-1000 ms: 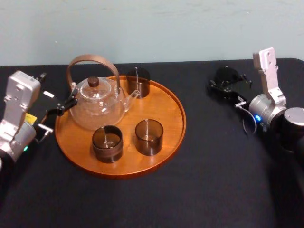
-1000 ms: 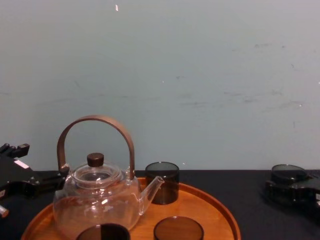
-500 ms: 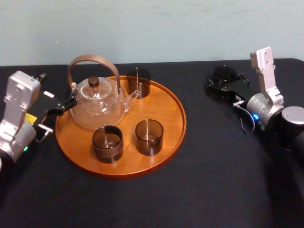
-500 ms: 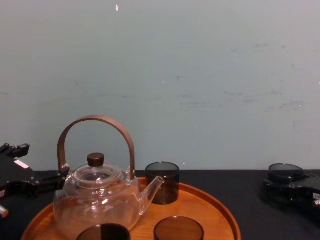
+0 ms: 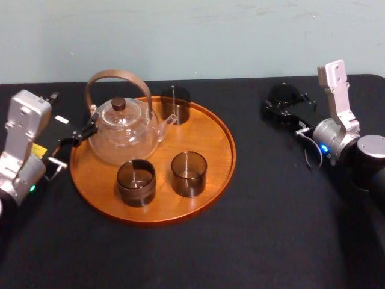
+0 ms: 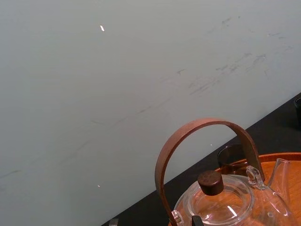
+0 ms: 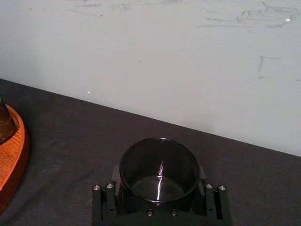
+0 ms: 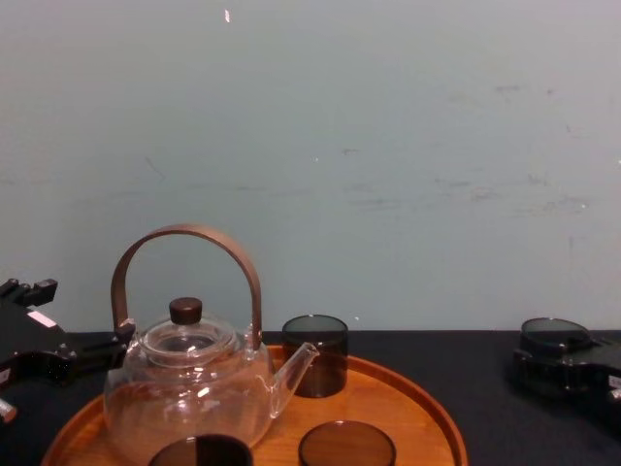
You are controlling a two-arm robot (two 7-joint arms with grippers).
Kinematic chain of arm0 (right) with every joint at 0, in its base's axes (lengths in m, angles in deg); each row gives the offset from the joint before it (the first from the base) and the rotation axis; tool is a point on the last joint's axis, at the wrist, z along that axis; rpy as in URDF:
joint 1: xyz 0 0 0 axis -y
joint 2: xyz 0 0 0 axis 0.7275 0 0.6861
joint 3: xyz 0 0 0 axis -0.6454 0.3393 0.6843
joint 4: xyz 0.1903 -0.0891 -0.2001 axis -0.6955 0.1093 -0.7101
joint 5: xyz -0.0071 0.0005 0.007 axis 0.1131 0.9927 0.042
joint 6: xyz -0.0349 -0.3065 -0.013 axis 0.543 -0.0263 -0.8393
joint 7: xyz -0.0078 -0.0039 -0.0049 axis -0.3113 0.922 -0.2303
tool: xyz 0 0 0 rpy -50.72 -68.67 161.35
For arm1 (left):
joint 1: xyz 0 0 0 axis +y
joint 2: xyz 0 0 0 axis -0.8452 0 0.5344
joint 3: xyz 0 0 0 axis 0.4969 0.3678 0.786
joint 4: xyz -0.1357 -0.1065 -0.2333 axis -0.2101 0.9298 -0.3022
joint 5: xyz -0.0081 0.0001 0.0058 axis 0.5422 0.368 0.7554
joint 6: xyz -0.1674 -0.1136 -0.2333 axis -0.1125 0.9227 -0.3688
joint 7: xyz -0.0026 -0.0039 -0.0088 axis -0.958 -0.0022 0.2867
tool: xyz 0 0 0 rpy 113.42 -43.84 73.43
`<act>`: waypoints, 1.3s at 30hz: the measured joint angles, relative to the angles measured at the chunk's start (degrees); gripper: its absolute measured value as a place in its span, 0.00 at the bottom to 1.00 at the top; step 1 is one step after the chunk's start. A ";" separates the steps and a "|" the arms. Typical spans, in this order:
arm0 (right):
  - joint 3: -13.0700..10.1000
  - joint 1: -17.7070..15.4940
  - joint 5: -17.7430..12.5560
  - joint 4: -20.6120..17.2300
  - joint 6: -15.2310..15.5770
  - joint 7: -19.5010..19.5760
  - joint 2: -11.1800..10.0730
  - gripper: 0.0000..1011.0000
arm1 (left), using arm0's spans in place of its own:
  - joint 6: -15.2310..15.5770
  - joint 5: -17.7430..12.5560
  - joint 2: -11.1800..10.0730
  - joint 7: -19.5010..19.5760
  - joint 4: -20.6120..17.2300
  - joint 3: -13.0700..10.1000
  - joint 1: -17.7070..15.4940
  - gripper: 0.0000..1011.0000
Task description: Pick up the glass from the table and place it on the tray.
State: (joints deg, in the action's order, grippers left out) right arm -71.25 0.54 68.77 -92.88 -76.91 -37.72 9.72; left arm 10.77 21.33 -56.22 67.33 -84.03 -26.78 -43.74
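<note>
Right gripper (image 7: 159,176) is clamped on the smoked glass (image 7: 141,175). The lift and the carry to the wooden tray (image 5: 219,139), well off to its left, are not yet done. Left gripper (image 5: 77,136) idles by the tray.

no text, label, brand or number can be read on anything here

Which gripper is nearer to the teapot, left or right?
Left. The left gripper is right beside the teapot at the tray's rim; the right gripper is far off across the table.

soft even light, faint shadows on the tray (image 5: 212,139), glints on the teapot (image 5: 123,133)
</note>
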 joint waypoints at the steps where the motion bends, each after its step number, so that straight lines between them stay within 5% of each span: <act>1: 0.00 -0.02 -0.01 -0.03 0.02 0.01 0.00 0.90 | 0.00 0.00 0.00 0.00 0.00 0.00 0.00 1.00; 18: -1.69 -1.67 0.14 -3.17 2.49 -1.48 -0.54 0.90 | 0.00 0.00 0.00 0.00 0.00 0.00 0.00 1.00; 34: -1.01 -11.62 0.16 -20.49 9.60 -1.50 -2.80 0.90 | 0.00 0.00 0.00 0.00 0.00 0.00 0.00 1.00; 36: -0.76 -13.67 -0.24 -24.10 10.71 -1.31 -3.27 0.90 | 0.00 0.00 0.00 0.00 0.00 0.00 0.00 1.00; 37: 0.43 -19.19 -1.71 -34.22 13.79 -0.80 -4.62 0.89 | 0.00 0.00 0.00 0.00 0.00 0.00 0.00 1.00; 39: 0.67 -19.76 -1.84 -35.37 14.14 -0.72 -4.79 0.90 | 0.00 0.00 0.00 0.00 0.00 0.00 0.00 1.00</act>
State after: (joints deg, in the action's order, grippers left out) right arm -70.58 -19.22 66.93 -128.25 -62.77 -38.44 4.93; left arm 10.77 21.33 -56.22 67.33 -84.03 -26.78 -43.74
